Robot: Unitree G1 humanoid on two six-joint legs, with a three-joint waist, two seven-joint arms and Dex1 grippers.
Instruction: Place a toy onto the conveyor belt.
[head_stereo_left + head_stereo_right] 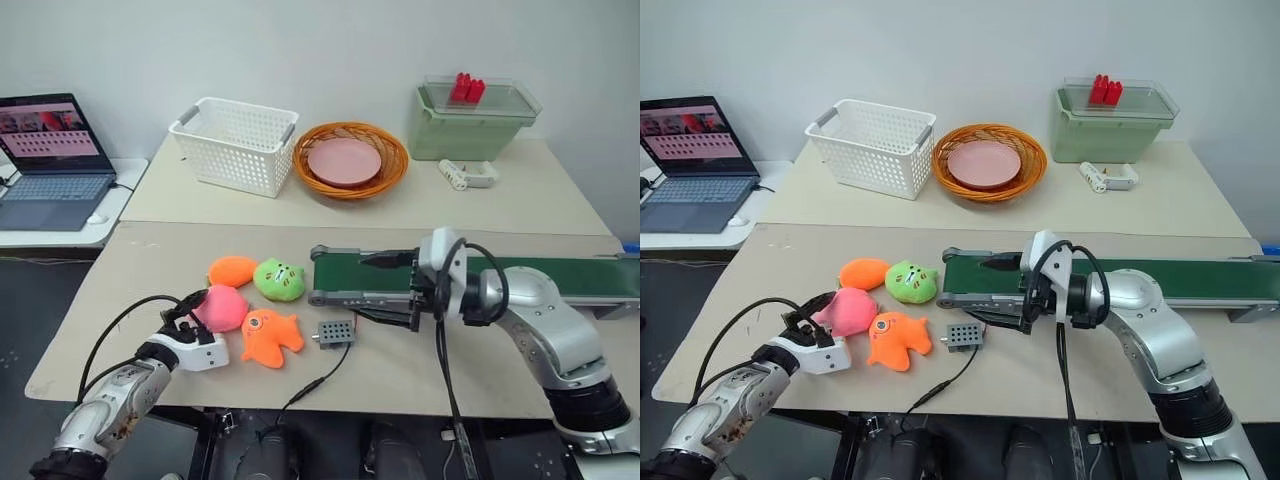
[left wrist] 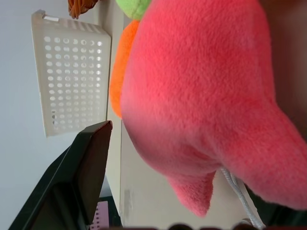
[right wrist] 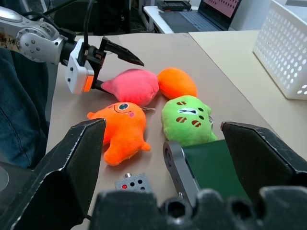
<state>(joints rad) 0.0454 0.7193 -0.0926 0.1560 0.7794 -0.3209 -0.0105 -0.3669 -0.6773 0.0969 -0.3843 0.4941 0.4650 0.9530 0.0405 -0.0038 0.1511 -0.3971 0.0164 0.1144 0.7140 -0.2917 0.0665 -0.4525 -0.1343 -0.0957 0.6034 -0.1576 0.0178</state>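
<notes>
From the head camera, a small bright pink plush toy (image 1: 221, 307) lies on the beige tabletop (image 1: 150, 270) near its left front corner. The left hand (image 1: 190, 316), with black fingers spread wide, reaches the toy's near-left side, one finger above it and one below. An orange plush fish with one eye (image 1: 270, 337) lies just right of the toy, touching it. A green cat-face plush (image 1: 279, 279) and a plain orange oval plush (image 1: 232, 270) sit just behind. The long dark green conveyor belt in a grey metal frame (image 1: 560, 277) runs across the right half of the tabletop. The right hand (image 1: 385, 290) hovers open over the belt's left end, well apart from the toy.

From the left wrist, the pink toy fills the space beside one black finger (image 2: 81, 177).

From the right wrist, the left hand's fingers straddle the toy's edge, not closed on it.
</notes>
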